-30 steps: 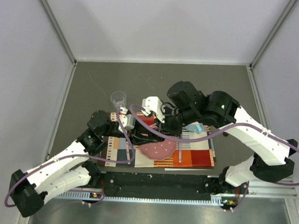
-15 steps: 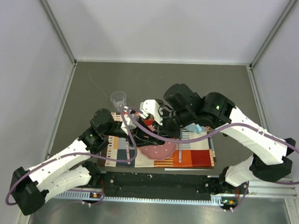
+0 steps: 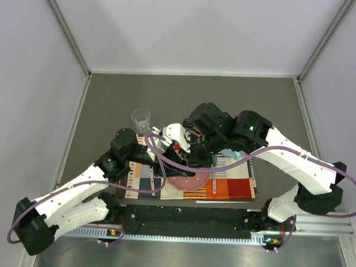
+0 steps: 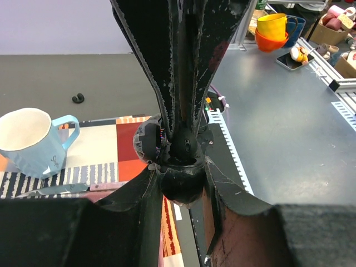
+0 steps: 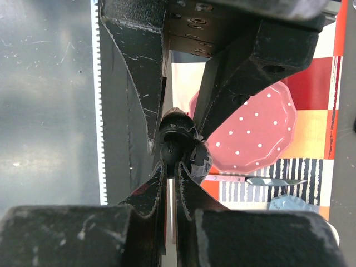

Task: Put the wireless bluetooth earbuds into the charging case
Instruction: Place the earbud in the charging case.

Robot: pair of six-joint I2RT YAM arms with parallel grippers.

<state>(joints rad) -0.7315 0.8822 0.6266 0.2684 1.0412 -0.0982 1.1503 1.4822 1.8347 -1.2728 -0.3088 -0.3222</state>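
Update: over the last second both grippers have sunk slightly, with hardly any sideways movement. The two heads are still nose to nose in the air above the mat (image 3: pixel 235 186), near its far edge, left of centre. Left gripper (image 4: pixel 181 181) is clamped on the charging case (image 4: pixel 177 196), holding it off the mat. The lid looks swung open to one side, with the cavity facing the other arm. Right gripper (image 5: pixel 169 168) is pinched tight on one earbud (image 4: pixel 184 149), with its tips right at the case mouth. The bud looks to be touching or just inside the pocket; can't tell if it's seated. Second earbud is lying on the table, just off the mat. Blue mug (image 4: pixel 30 142) and pink dotted plate (image 5: pixel 256 133) sit on the mat, apart from the meeting point. My read: approach is done and we're at the insertion itself. Next needs a short straight push into the pocket, then release. The risk is the bud cocking sideways or popping out when the fingers let go, since the case is only held mid-air, not braced.
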